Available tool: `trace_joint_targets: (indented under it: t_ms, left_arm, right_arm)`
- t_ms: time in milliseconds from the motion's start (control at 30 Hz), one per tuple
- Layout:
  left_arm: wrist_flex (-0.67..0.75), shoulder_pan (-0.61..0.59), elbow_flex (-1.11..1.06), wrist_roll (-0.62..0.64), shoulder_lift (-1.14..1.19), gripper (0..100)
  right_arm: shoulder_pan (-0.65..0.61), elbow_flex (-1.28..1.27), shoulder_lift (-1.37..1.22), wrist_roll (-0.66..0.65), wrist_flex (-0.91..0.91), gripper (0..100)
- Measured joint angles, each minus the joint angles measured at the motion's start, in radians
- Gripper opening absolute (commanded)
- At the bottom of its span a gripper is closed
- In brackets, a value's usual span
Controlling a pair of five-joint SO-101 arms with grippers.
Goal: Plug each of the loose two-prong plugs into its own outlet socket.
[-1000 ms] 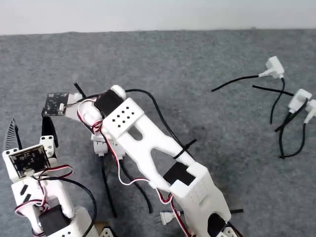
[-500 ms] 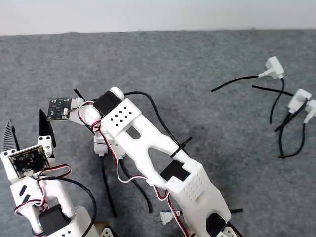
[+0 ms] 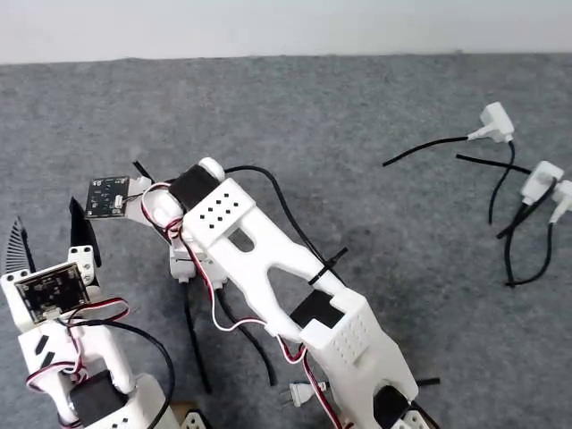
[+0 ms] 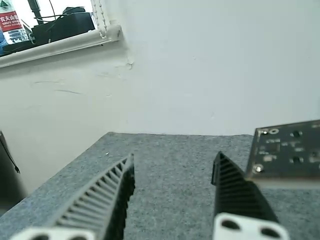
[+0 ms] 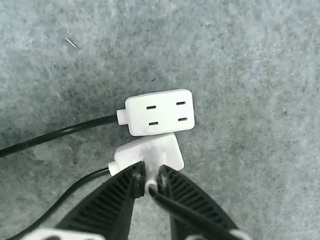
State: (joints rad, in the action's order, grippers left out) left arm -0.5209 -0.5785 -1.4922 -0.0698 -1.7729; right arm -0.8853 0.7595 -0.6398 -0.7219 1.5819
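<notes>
In the right wrist view a white outlet socket with slotted holes lies on the grey carpet, its black cable leading away. A second white socket lies right against its side. My right gripper is shut on a plug above that second socket. In the high view the right arm reaches across to the left part of the table, covering that spot. My left gripper is open and raised, pointing at the wall with nothing between its fingers. A loose two-prong plug lies near the front edge.
Three more white plugs with black cables lie at the far right. Loose black cables run under the right arm. A small pin-like scrap lies on the carpet beyond the socket.
The right arm's wrist lowered slightly about a second ago, then held still. The left arm hardly moved.
</notes>
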Motion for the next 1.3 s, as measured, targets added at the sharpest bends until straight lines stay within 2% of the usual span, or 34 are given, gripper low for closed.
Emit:
trace_joint_targets:
  t_ms: [733, 1300]
  left_arm:
    - [0.0, 0.0, -0.003, 0.0, 0.002, 24]
    - [0.0, 0.02, -0.006, 0.0, 0.002, 24]
  right_arm:
    - [0.0, 0.041, -0.078, 0.002, -0.018, 0.9]
    - [0.002, 0.031, -0.048, 0.005, 0.054, 0.9]
